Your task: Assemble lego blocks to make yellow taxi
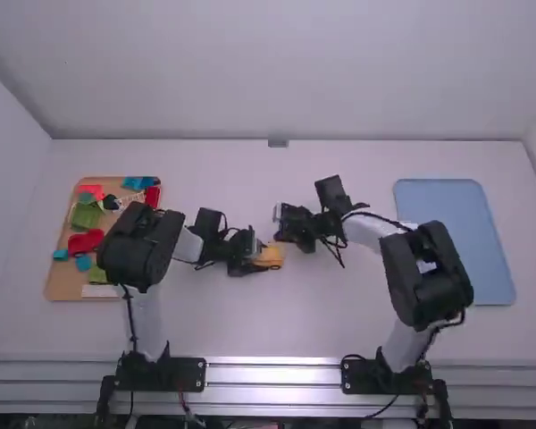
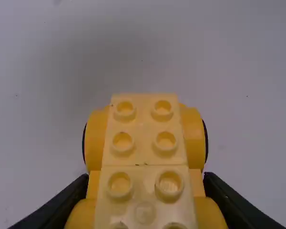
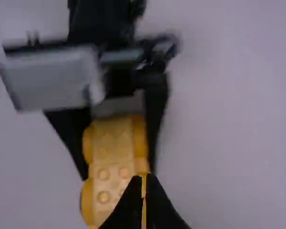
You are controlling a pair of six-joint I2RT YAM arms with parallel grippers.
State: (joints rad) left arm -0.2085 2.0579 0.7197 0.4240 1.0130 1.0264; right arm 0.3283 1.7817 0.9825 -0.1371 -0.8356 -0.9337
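High view — left claw (image 1: 263, 258) grips yellow blocks (image 1: 272, 256).

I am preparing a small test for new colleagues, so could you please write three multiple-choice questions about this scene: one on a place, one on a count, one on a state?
1. Where is the blue tray?
A) Between the arms
B) Beyond the left arm
C) On the right side of the table

2. On the yellow car, how many studs has the block at its free end?
A) Four
B) Six
C) Eight

3. How is the car now?
A) Lying in the blue tray
B) Clasped by the left gripper
C) Split into loose blocks

1: C, the high view shows it there. 2: A, the left wrist view shows two rows of two. 3: B, fingers press both its sides.
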